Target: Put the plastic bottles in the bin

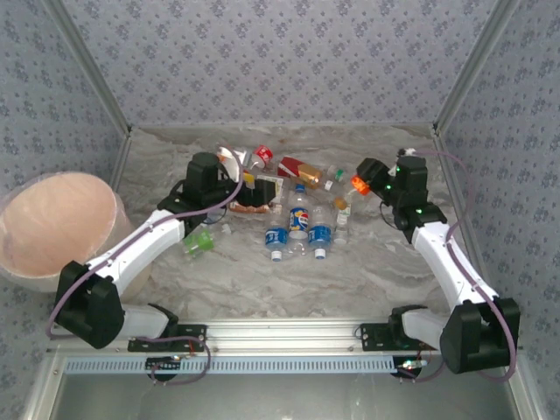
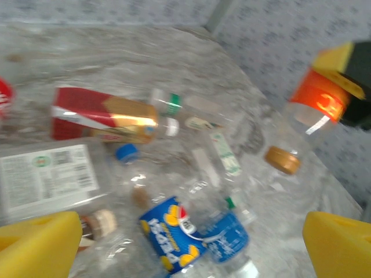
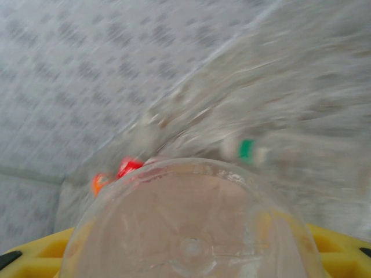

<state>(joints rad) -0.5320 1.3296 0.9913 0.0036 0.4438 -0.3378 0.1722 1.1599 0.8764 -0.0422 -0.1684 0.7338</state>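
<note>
- 1 orange-labelled bottle (image 1: 358, 184) is on the side of the pile farthest from the bin (image 1: 52, 219). The right gripper (image 1: 366, 178) has it clamped, jaws closed partway around its clear body.
- We judge this step to be the handover to the left gripper. We would lift it above the other bottles (image 1: 297, 219) on the counter (image 1: 350, 271), squeeze the thin plastic gently, and bring it to the left gripper.
- The left gripper (image 2: 188, 246) hangs wide open over the pile, on the bin side, holding nothing.
</note>
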